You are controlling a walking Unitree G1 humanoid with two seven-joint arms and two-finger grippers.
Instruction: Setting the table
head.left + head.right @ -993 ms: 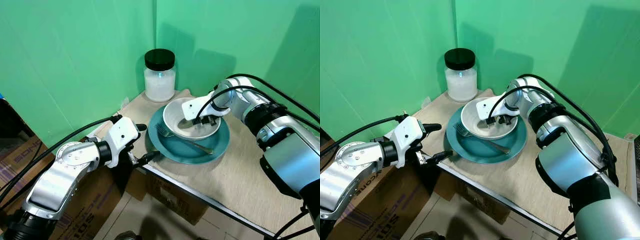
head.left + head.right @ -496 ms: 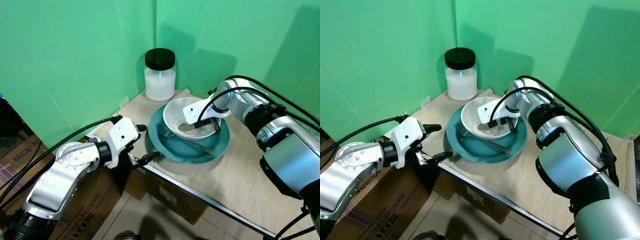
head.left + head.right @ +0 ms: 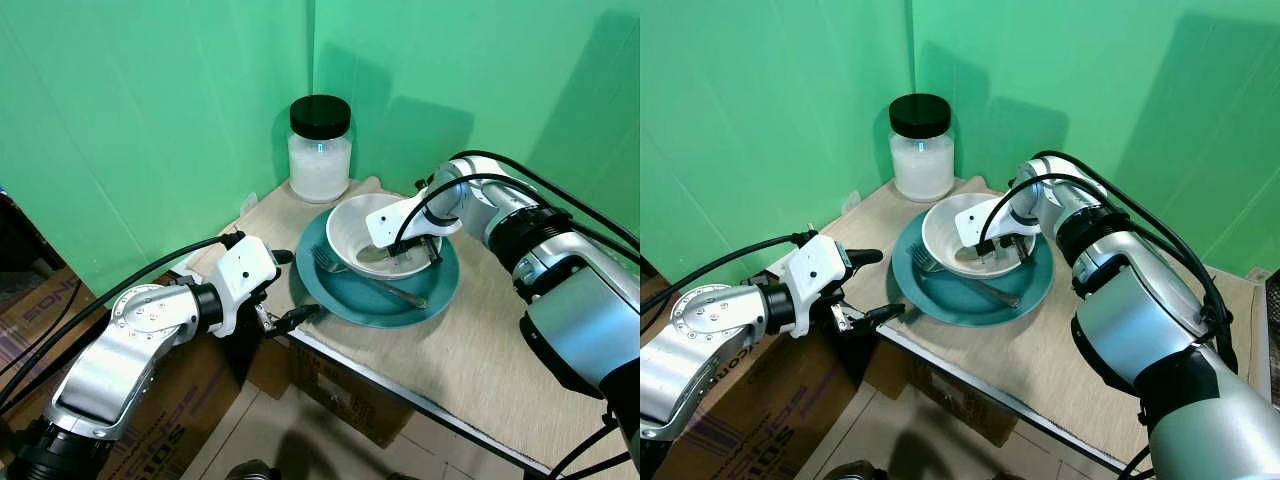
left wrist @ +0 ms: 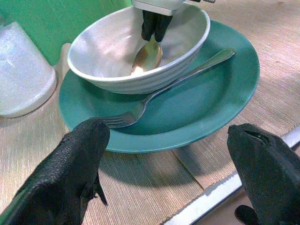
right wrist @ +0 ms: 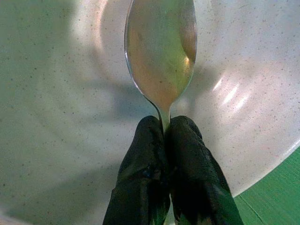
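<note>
- Right wrist view: right gripper fingers pinched tight on the neck of a spoon, its scoop inside the white bowl; contact with the bowl floor is likely, not certain.
- Bowl sits on a teal plate; a fork lies on the plate beside it.
- Left gripper fingers spread wide, at the table edge, near the plate.
- Jar stands behind the plate.

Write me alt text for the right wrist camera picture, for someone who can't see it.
The right claw is shut on the neck of a metal spoon, its two black fingers pressed together. The spoon's shiny head sits inside a speckled white bowl, and a patch of green wall shows past the bowl's rim.
</note>
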